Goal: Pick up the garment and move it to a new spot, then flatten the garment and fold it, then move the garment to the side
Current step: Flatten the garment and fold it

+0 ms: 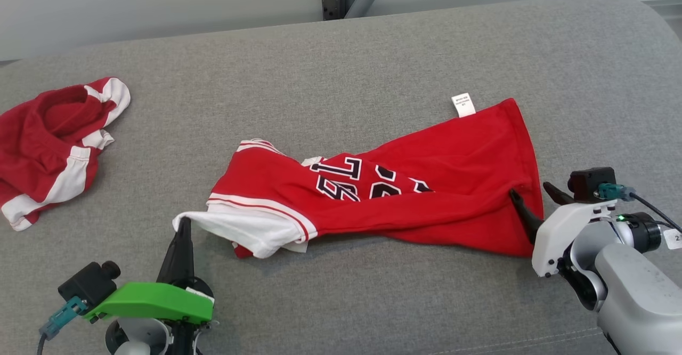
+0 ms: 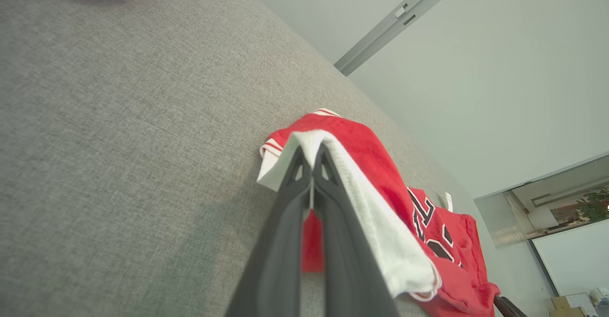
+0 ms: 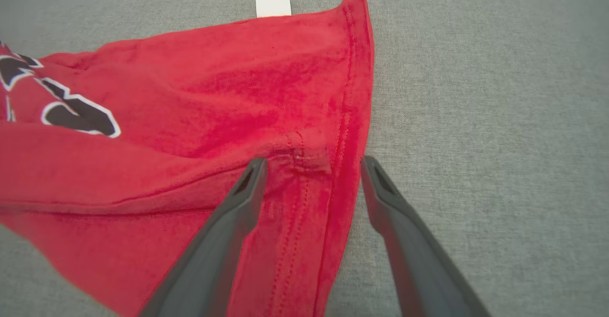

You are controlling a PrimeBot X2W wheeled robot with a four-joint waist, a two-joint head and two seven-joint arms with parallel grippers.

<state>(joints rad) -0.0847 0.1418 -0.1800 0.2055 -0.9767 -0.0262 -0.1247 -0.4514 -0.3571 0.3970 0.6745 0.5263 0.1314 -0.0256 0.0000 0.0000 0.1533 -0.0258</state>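
1. My left gripper (image 1: 184, 226), pinching the white sleeve (image 1: 250, 230) of the jersey (image 1: 426, 206) at centre frame, might slip if I tug.
2. My right gripper (image 1: 535, 197), spread wide astride the hem (image 1: 527, 152) at right, may catch one layer.

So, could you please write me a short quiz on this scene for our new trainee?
1. True or false: the left gripper has its jaws shut on the white sleeve of the red jersey.
2. Look at the right gripper. How do its jaws stand?
A: open, one on either side of the jersey's hem
B: shut on the label
C: open, far from any cloth
3. In a few words: what lies at the left end of the grey cushion?

Key:
1. True.
2. A.
3. A second red and white garment, crumpled.
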